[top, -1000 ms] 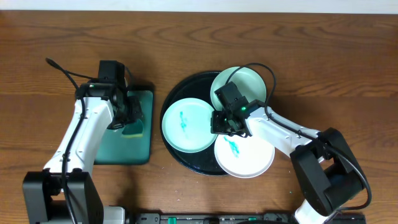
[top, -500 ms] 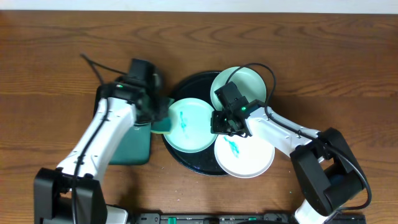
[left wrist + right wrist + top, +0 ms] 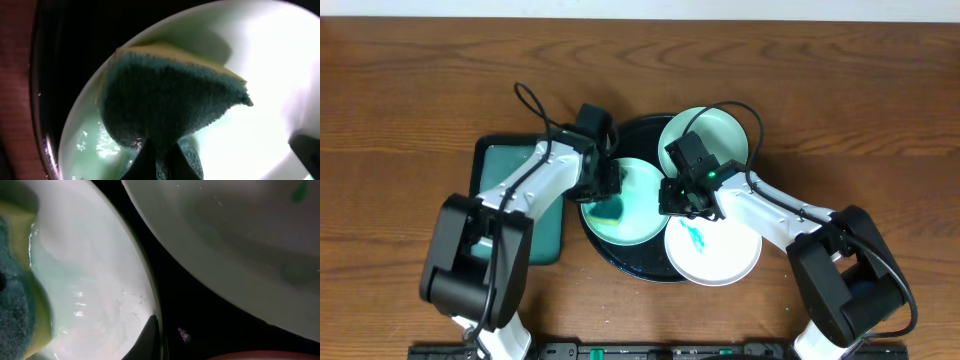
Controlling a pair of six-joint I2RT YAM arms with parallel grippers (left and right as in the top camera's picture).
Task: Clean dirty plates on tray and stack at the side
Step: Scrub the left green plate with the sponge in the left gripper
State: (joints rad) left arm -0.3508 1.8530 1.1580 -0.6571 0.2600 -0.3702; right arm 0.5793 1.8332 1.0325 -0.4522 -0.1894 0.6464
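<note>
The round black tray [image 3: 638,266] holds three plates. My left gripper [image 3: 607,193] is shut on a green-and-yellow sponge [image 3: 608,210] and presses it onto the left mint-green plate [image 3: 642,215]. In the left wrist view the sponge [image 3: 170,95] lies on that plate [image 3: 280,75], held by the jaws [image 3: 162,161]. My right gripper [image 3: 672,197] is shut on the same plate's right rim, as the right wrist view shows [image 3: 155,340]. A second mint-green plate [image 3: 710,135] sits at the back. A white plate [image 3: 722,258] with a teal smear sits at the front right.
A dark green rectangular tray [image 3: 520,205] lies left of the black tray, partly under my left arm. Bare wooden table [image 3: 860,120] surrounds both trays. In the right wrist view the white plate [image 3: 240,240] lies close beside the held plate [image 3: 90,280].
My left arm carried the sponge right, from the dark green tray onto the left mint-green plate. That plate's teal smear no longer shows. The right arm has not moved.
</note>
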